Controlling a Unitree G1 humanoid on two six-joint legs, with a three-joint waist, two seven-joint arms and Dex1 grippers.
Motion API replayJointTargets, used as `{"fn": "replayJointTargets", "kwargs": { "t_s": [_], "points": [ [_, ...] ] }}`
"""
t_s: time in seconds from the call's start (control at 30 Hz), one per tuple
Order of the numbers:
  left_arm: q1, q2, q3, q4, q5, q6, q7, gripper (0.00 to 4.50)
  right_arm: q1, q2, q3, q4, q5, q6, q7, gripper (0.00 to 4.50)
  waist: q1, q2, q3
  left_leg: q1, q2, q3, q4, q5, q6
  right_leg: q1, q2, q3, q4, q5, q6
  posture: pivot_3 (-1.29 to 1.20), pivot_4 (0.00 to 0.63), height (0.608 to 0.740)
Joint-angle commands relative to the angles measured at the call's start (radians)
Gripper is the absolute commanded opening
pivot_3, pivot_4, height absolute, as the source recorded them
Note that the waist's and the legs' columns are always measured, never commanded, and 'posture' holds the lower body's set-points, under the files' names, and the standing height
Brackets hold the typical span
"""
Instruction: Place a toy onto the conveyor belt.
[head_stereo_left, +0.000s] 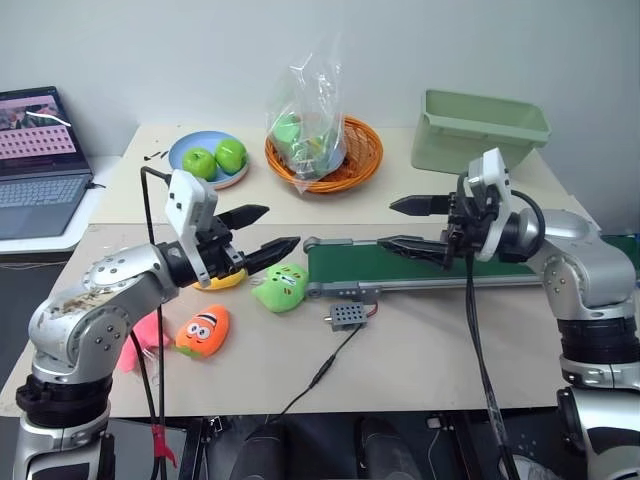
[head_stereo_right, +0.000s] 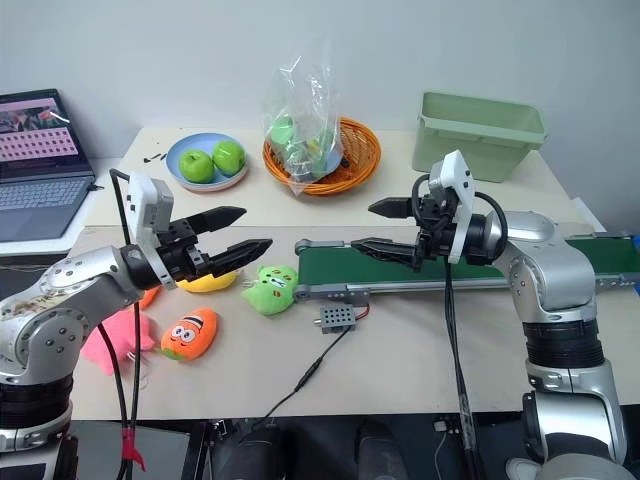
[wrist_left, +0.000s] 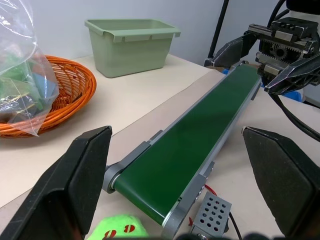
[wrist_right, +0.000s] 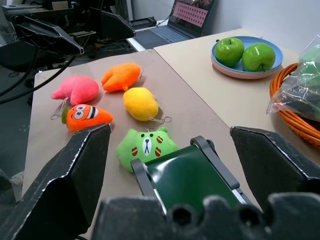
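**Bystanders on the table**

A blue plate (head_stereo_left: 205, 172) holds two green apples (head_stereo_left: 230, 153). Beside it an orange wicker basket (head_stereo_left: 360, 150) carries a clear plastic bag (head_stereo_left: 308, 115). A pale green bin (head_stereo_left: 480, 130) stands farther right. An open laptop (head_stereo_left: 38, 160) sits at the left. Green bear plush (wrist_right: 146, 146), yellow plush (wrist_right: 141, 103), orange plush (wrist_right: 121, 76) and clownfish plush (head_stereo_left: 203, 331) lie near the front.

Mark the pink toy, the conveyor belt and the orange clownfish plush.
pink toy (wrist_right: 76, 88): right wrist view, body middle.
conveyor belt (wrist_left: 196, 131): left wrist view, green belt surface.
orange clownfish plush (head_stereo_left: 203, 331): left eye view, face.
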Motion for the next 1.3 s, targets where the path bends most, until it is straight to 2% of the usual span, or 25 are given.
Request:
{"fn": "replayJointTargets", "kwargs": {
  "t_s": [0.03, 0.37, 0.57, 0.8, 0.97, 1.13, 1.3],
  "points": [
    [-0.011, -0.007, 0.026, -0.041, -0.020, 0.003, 0.020, 4.44, -0.012, 0.002, -0.004, -0.041, 0.017, -0.001, 0.004, 4.50, 0.000, 0.000, 0.000, 0.000, 0.000, 0.000, 0.000, 0.000, 0.000, 0.000, 0.000, 0.000, 0.000, 0.000, 0.000, 0.00, 0.150, 0.740],
    [-0.010, 0.006, 0.075, -0.017, -0.029, 0.020, 0.058, 4.44, -0.026, -0.019, 0.045, -0.028, -0.003, -0.017, 0.079, 4.50, -0.001, 0.000, 0.000, 0.000, 0.000, 0.000, 0.000, 0.000, 0.000, 0.001, 0.000, 0.000, 0.000, 0.000, 0.000, 0.00, 0.150, 0.740],
    [0.052, 0.038, 0.142, 0.021, 0.030, 0.011, 0.111, 4.44, -0.051, -0.057, 0.116, -0.001, -0.049, -0.040, 0.173, 4.50, -0.003, 0.000, 0.000, 0.002, 0.000, 0.000, 0.000, 0.000, 0.000, 0.001, 0.000, 0.000, 0.001, 0.000, 0.000, 0.00, 0.150, 0.740],
    [0.141, 0.017, 0.256, 0.055, 0.060, 0.026, 0.217, 4.44, -0.116, -0.073, 0.153, 0.108, -0.110, -0.117, 0.271, 4.50, -0.001, 0.000, 0.000, 0.004, 0.000, 0.000, 0.000, 0.000, 0.000, 0.004, 0.000, 0.000, 0.000, 0.000, 0.000, 0.00, 0.150, 0.740],
    [0.239, -0.014, 0.391, 0.027, 0.047, 0.041, 0.302, 4.44, -0.170, -0.040, 0.179, 0.207, -0.150, -0.176, 0.305, 4.50, -0.003, 0.000, 0.000, 0.006, 0.000, 0.000, 0.000, 0.000, 0.000, 0.005, 0.000, 0.001, 0.000, 0.000, 0.000, 0.00, 0.150, 0.740],
    [0.416, 0.011, 0.554, -0.011, 0.027, 0.015, 0.215, 4.44, -0.214, -0.013, 0.183, 0.263, -0.165, -0.200, 0.333, 4.50, -0.009, 0.000, 0.000, 0.006, 0.000, 0.000, -0.001, 0.000, 0.000, 0.004, 0.000, 0.002, 0.000, 0.000, 0.000, 0.00, 0.150, 0.740],
    [0.574, -0.106, 0.759, 0.052, -0.156, 0.059, 0.223, 4.44, -0.242, 0.008, 0.196, 0.320, -0.190, -0.232, 0.357, 4.50, -0.004, 0.000, 0.000, 0.008, 0.001, 0.000, -0.001, -0.001, -0.001, 0.005, -0.001, 0.002, 0.000, 0.000, 0.000, 0.00, 0.150, 0.740]
  ]
}}
